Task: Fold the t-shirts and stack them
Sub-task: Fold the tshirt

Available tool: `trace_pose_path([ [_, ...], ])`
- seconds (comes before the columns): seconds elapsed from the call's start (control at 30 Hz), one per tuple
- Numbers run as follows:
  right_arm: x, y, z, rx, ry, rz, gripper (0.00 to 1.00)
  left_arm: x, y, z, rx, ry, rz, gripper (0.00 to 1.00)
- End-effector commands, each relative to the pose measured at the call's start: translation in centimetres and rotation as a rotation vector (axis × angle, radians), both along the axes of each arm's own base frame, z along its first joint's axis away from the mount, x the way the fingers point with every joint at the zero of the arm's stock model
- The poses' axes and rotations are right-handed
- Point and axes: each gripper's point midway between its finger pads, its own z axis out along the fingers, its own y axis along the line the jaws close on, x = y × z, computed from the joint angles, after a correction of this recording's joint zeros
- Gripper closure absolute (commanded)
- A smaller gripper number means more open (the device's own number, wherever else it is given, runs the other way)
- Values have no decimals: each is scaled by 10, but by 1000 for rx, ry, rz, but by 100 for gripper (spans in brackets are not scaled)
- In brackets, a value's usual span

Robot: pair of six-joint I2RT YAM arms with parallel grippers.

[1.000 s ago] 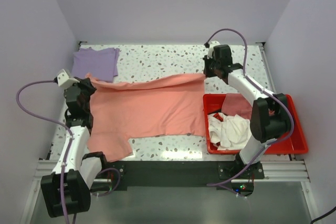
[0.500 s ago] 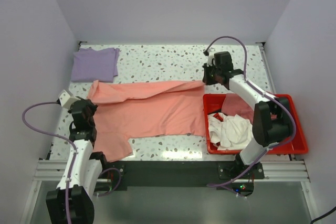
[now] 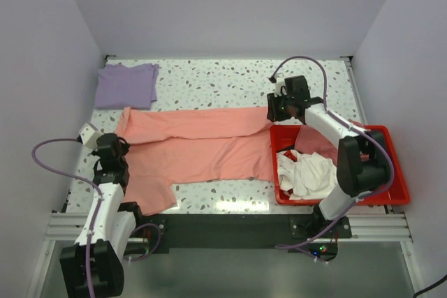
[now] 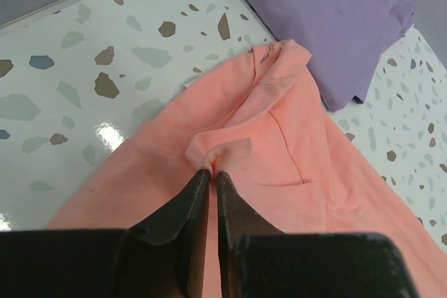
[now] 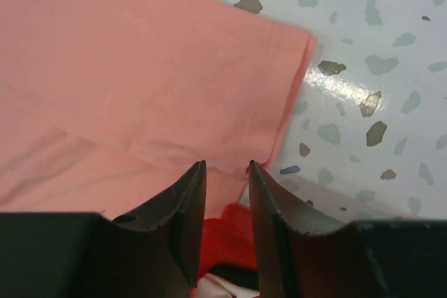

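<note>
Here, we see the salmon-pink t-shirt (image 3: 202, 148) spread flat across the speckled table (image 3: 223, 78). Its right edge meets the red bin (image 3: 394, 172), where white t-shirts (image 3: 306, 172) lie heaped. The left gripper (image 4: 211, 171) shows only a sliver of gap, with a pucker of the shirt's left edge at its tips; we cannot tell whether it grips. The right gripper (image 5: 225, 165) stands slightly parted over the shirt's right hem, holding nothing. A folded lavender t-shirt (image 3: 127, 85) lies at far left.
</note>
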Motion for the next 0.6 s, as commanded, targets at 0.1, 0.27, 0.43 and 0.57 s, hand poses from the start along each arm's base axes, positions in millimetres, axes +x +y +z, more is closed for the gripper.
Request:
trace_pose_path([
  [0.1,-10,5,34,37,-57,44,50,-4,8,19,7,-42,64,73],
  [0.27,-9,12,53,71,-85,70,36,-4,8,27,-11,-70,78,29],
  [0.43,-5,26,67,113,-89,91,1,12,-4,45,-45,-102,8,0],
  [0.57,-6,56,62,102,-65,117,1,35,-18,48,-85,-52,-93,0],
])
